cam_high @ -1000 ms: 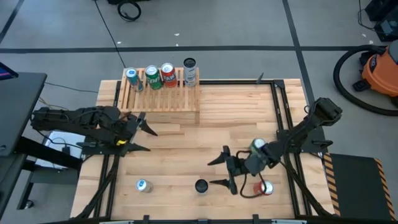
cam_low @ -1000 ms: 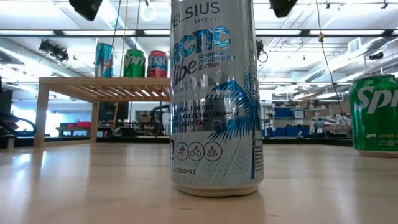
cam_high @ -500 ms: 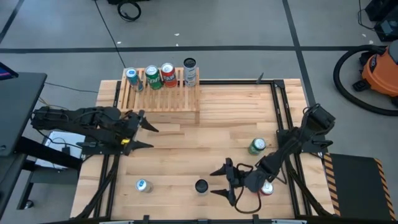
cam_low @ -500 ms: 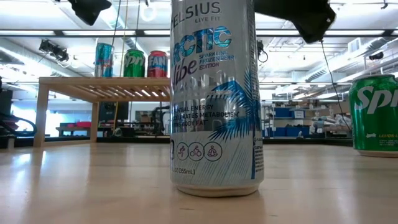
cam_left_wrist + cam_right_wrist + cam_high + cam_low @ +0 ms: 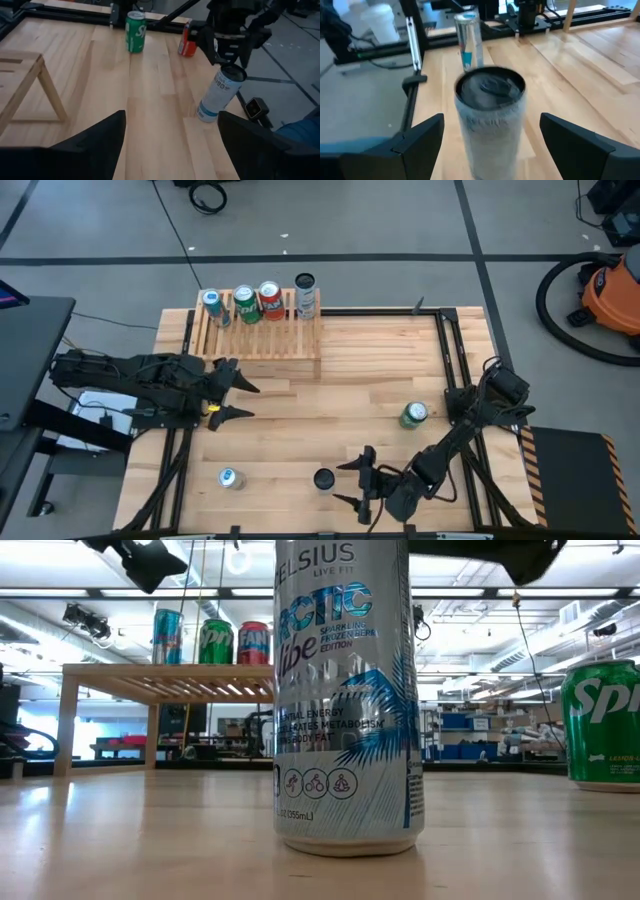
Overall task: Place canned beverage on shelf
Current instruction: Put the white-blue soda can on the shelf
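Observation:
A tall silver-and-blue can stands upright on the table near its near edge; it fills the low view. My right gripper is open just to the can's right. In the right wrist view the can's dark top lies ahead, between the lines of the two fingers, which stand apart from it. The shelf stands at the far left with several cans in a row on it. My left gripper waits open, in front of the shelf.
A green can stands at the right. A slim blue can stands near the near left edge. A red can shows behind my right arm. Dark frame rails run along the table's sides.
My right gripper has swung toward the table's near edge and come down, from beside the green can to just right of the silver-and-blue can, staying open. No can has moved.

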Robot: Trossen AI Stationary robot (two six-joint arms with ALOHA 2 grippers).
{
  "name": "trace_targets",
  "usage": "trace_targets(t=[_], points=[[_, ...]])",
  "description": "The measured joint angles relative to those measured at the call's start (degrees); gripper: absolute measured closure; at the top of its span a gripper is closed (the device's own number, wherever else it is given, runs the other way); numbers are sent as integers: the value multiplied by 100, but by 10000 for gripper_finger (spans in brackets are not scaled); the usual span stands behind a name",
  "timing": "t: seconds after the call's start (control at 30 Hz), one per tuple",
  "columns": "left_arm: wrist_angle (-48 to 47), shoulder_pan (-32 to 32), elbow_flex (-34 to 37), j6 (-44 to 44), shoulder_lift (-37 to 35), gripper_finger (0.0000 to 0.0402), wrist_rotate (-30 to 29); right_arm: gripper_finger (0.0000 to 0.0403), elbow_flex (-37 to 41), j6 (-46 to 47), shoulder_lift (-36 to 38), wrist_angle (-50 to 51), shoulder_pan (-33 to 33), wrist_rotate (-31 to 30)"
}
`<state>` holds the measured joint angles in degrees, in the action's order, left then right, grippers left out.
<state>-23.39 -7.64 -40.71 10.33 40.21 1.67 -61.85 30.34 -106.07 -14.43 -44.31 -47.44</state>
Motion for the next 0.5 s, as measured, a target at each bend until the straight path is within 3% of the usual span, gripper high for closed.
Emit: trace_targets(t=[0.23,0.5], points=[[42,-2,0,-35,61,84,-170,64,-428,-1,-532,-29,2,20],[57,2,0,-48,67,84,-192,64,-870,60,-1053,-27,104,-529]])
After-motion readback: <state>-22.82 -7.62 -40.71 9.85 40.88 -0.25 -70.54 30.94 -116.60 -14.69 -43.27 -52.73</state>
